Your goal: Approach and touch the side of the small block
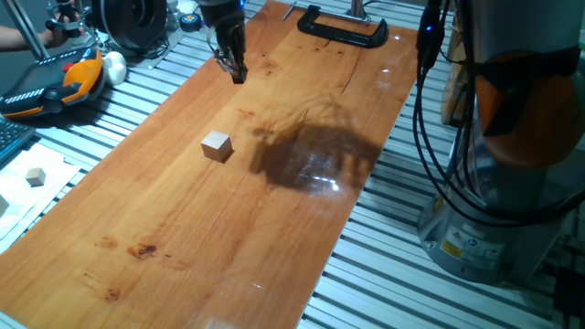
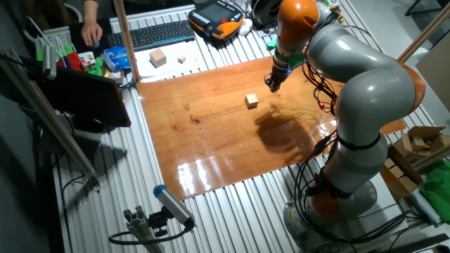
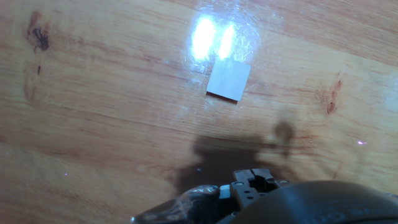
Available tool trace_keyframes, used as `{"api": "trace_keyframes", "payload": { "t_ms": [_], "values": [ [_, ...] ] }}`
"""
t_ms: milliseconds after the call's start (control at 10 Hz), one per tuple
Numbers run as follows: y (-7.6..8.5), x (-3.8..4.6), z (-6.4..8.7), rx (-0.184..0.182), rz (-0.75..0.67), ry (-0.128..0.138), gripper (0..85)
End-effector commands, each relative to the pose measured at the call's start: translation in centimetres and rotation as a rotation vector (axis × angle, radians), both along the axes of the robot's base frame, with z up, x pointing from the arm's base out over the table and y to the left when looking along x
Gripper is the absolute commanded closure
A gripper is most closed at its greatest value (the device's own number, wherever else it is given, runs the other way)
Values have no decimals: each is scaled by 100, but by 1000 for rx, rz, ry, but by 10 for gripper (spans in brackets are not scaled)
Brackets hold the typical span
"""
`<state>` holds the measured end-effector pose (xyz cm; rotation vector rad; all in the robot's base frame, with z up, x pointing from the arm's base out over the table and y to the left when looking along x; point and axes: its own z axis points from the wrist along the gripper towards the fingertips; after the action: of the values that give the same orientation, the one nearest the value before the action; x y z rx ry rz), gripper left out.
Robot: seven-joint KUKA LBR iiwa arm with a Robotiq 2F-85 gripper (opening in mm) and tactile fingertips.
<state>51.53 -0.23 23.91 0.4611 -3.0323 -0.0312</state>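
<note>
The small block is a light-tan wooden cube with a pale top and darker sides, standing alone on the wooden board. It also shows in the other fixed view and in the hand view. My gripper hangs above the board beyond the block, well apart from it, with its fingers together and nothing between them. In the other fixed view the gripper is up and to the right of the block. In the hand view the fingertips show at the bottom edge, with the block ahead.
A black clamp grips the board's far edge. An orange and black pendant lies off the board at the left. A smaller whitish cube sits on a white sheet at the left. The robot base stands at the right.
</note>
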Motion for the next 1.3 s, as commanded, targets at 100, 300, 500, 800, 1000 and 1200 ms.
{"api": "trace_keyframes", "payload": {
  "t_ms": [100, 300, 500, 800, 1000, 1200],
  "values": [
    [1, 1, 0, 0, 1, 1, 843],
    [1, 1, 0, 0, -3, 1, 843],
    [1, 1, 0, 4, -6, 1, 843],
    [1, 1, 0, 46, -48, -9, 843],
    [1, 1, 0, 68, -81, -4, 843],
    [1, 1, 0, 73, -102, 11, 843]
  ]
}}
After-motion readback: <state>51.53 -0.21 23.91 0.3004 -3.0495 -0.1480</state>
